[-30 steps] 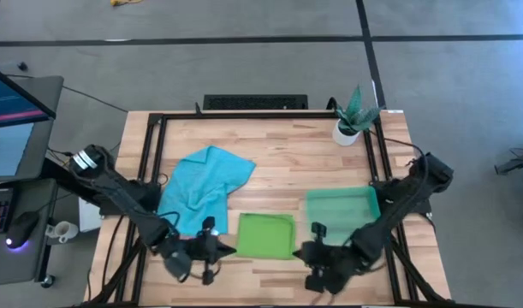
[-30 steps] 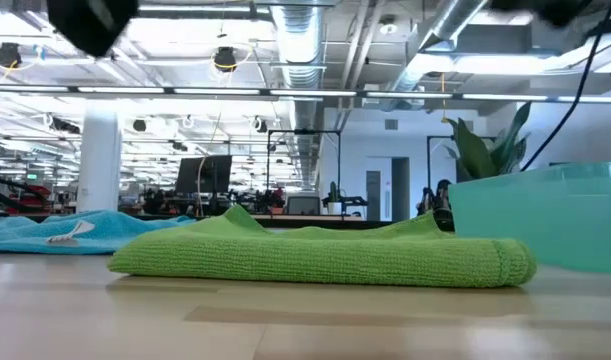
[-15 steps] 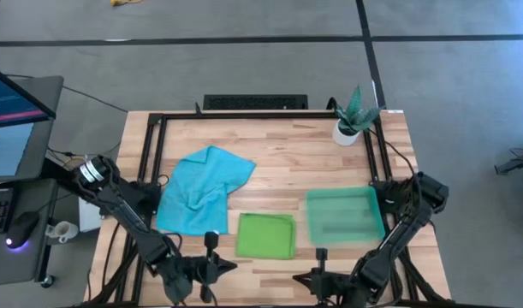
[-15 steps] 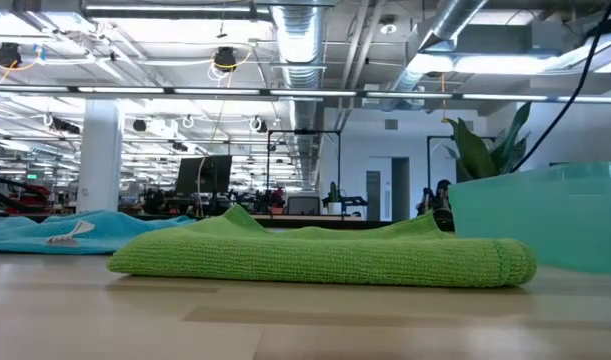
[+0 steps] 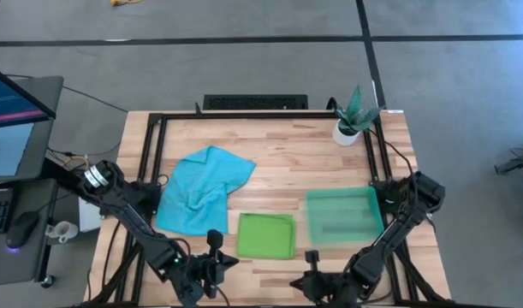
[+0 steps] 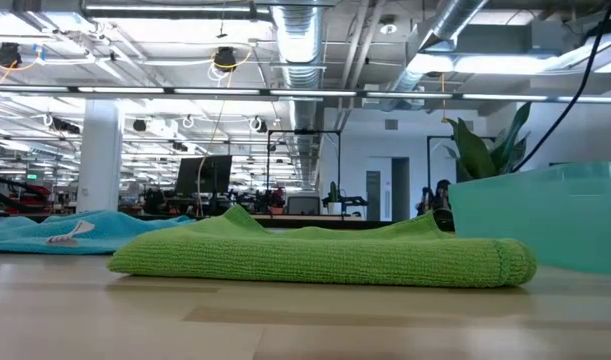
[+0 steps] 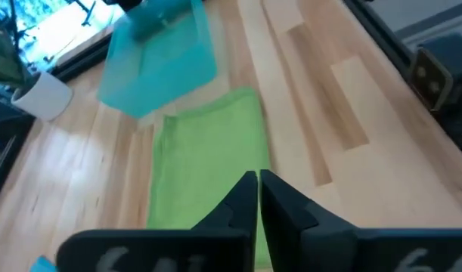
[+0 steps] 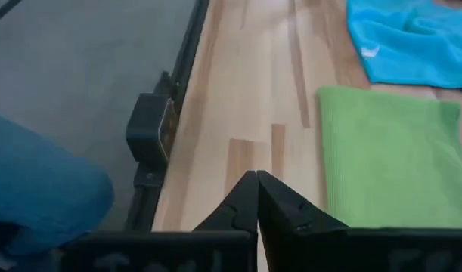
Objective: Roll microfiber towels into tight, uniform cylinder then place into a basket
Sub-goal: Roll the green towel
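- High view: both arms have pulled back toward the near edge of the worktop (image 5: 278, 171) in the last second; the left end effector (image 5: 211, 267) and the right end effector (image 5: 317, 281) now sit clear of the green towel (image 5: 266, 235), which lies folded flat, not rolled; the blue towel (image 5: 201, 188) lies crumpled beside it; the basket (image 5: 343, 215) holds nothing.
- Low view: a dark arm part seen a second ago is gone; the green towel rests flat, the basket just beside it.
- Left wrist view: the fingers (image 7: 280, 204) are pressed together, holding nothing.
- Right wrist view: the fingers (image 8: 280, 204) are likewise closed and hold nothing; I judge that rolling is not yet begun.
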Motion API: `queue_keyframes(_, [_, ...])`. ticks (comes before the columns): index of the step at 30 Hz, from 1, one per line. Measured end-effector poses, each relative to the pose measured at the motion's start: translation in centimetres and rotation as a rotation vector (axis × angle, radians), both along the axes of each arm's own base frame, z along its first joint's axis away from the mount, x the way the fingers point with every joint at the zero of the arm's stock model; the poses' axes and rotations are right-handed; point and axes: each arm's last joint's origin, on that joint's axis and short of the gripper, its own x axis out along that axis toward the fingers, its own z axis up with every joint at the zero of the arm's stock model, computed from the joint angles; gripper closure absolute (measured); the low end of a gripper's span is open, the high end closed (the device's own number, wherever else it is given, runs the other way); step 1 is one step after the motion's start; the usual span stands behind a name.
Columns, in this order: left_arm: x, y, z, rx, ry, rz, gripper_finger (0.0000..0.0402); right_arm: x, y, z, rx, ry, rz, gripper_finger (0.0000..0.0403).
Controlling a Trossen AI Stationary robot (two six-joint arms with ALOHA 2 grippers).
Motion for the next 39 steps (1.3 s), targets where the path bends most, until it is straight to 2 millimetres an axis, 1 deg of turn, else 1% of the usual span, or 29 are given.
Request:
queue_keyframes(3, [0.4,0.5,-0.2,-0.025,0.043,-0.005,0.0362,0.9,-0.8,0.0,-0.004,0.006,-0.03,0.0374])
queue_keyframes(6, [0.7,1.0,-0.4,-0.053,0.073,0.007,0.0326,1.7,-1.7,-0.1,-0.003,0.018,-0.051,0.0371])
queue_keyframes(8, [0.8,1.4,-0.6,-0.064,0.106,0.015,0.0299,2.2,-2.1,-0.2,0.024,0.054,-0.032,0.0362])
queue_keyframes(11, [1.0,1.8,-0.8,-0.11,0.151,0.03,0.0262,2.8,-2.6,-0.3,0.063,0.102,0.004,0.0339])
queue_keyframes(13, [1.4,1.9,-1.4,-0.127,0.175,0.036,0.0243,3.1,-2.9,-0.3,0.053,0.119,0.034,0.0317])
queue_keyframes(15, [1.8,2.0,-2.3,-0.101,0.199,0.038,0.0231,3.4,-3.3,-0.4,0.031,0.129,0.053,0.0294])
queue_keyframes(18, [2.2,2.0,-4.0,-0.041,0.243,0.03,0.0226,3.7,-3.9,-0.5,-0.009,0.149,0.056,0.0259])
queue_keyframes(22, [2.7,1.8,-5.9,0.0,0.269,0.024,0.023,3.9,-4.2,-0.6,-0.014,0.155,0.046,0.0217])
queue_keyframes(24, [3.1,1.9,-6.6,0.005,0.275,0.033,0.0232,3.9,-4.2,-0.6,-0.01,0.16,0.051,0.02])
queue_keyframes(27, [3.5,2.3,-6.7,-0.001,0.272,0.047,0.0233,3.8,-4.2,-0.6,-0.01,0.161,0.053,0.0181])
queue_keyframes(32, [3.8,2.7,-6.7,0.003,0.269,0.06,0.0233,3.5,-4.5,-1.4,-0.012,0.182,0.028,0.0173])
queue_keyframes(36, [3.9,3.0,-6.8,-0.013,0.297,0.048,0.0233,3.3,-4.8,-1.9,-0.018,0.191,0.021,0.0178])
queue_keyframes(39, [4.0,2.9,-6.7,0.008,0.297,0.018,0.0233,3.2,-4.8,-2.0,-0.01,0.194,0.012,0.0182])
